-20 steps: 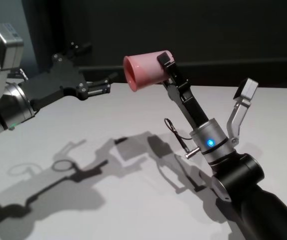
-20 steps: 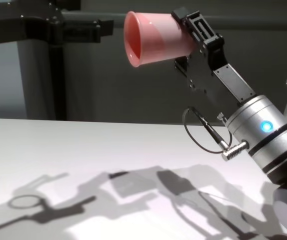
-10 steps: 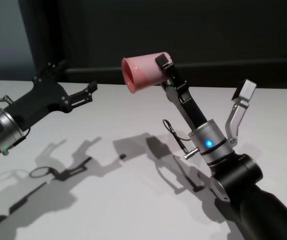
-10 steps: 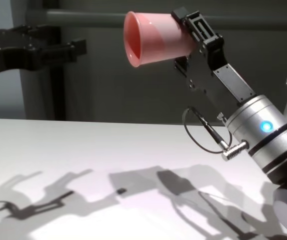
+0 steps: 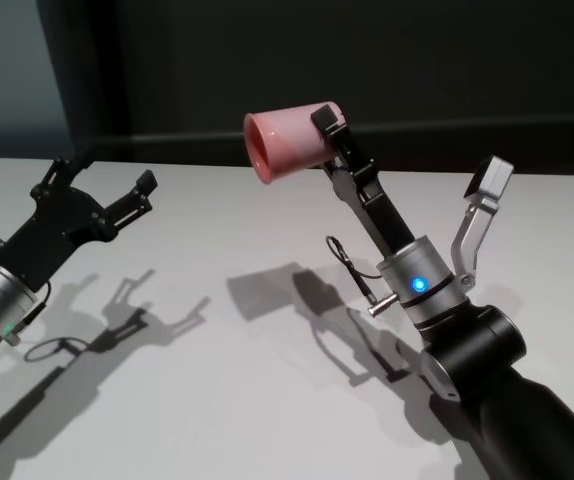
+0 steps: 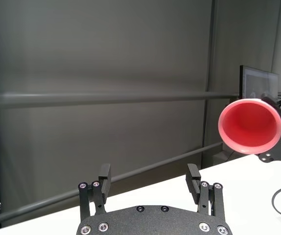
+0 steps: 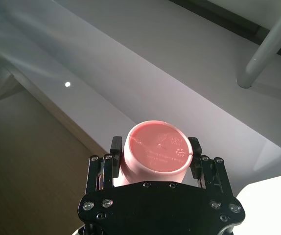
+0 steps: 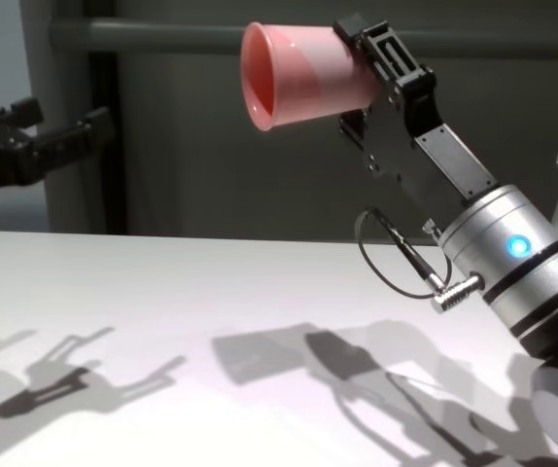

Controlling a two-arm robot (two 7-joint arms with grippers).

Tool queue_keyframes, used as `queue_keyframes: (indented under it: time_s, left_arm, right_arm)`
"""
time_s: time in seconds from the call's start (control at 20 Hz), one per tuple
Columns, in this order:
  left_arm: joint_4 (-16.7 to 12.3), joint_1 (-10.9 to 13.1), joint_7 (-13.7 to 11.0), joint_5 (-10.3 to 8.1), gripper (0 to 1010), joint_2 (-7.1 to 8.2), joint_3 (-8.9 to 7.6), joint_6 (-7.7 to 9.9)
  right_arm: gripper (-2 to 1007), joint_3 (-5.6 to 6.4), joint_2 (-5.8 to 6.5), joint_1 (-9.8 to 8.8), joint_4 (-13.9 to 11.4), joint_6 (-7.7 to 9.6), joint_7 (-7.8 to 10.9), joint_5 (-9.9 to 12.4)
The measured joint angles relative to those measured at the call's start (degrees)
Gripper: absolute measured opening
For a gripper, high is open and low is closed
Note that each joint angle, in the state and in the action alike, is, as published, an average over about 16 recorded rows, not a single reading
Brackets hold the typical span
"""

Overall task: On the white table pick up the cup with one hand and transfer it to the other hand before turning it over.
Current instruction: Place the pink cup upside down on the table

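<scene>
The salmon-pink cup (image 5: 285, 140) is held in the air above the white table (image 5: 217, 390), tipped on its side with its rim facing my left arm. My right gripper (image 5: 325, 128), on the blue-lit arm, is shut on the cup's base end; the right wrist view shows the cup's bottom (image 7: 156, 159) between the two fingers. My left gripper (image 5: 102, 180), on the green-lit arm, is open and empty, well off to the left of the cup and lower. In the left wrist view the cup's mouth (image 6: 250, 125) shows far beyond the open fingers (image 6: 105, 175).
Both arms cast shadows on the white table (image 8: 162, 292). A dark wall with a horizontal grey rail (image 8: 162, 34) runs behind the table. A looping black cable (image 5: 352, 270) hangs at the right wrist.
My left gripper has drawn back to the left and down, away from the cup. The right gripper and the cup have stayed in place.
</scene>
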Motion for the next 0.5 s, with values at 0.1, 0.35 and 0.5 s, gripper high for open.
queue_keyframes:
  time_s: [0.1,0.35,0.5]
  left_arm:
    - [1.3,0.4,0.2,-0.36,1003,-1.07,-0.49,-0.95]
    - [4.3,0.8,0.8,-0.6,1003,-3.46,-1.17,-2.29]
    - [5.8,0.8,1.3,-0.45,1003,-4.75,-1.43,-2.58]
  right_arm:
    - [785,0.0,0.0,0.0,0.0,0.0,0.0,0.0]
    - [785,0.0,0.0,0.0,0.0,0.0,0.0,0.0]
    - [785,0.0,0.0,0.0,0.0,0.0,0.0,0.0]
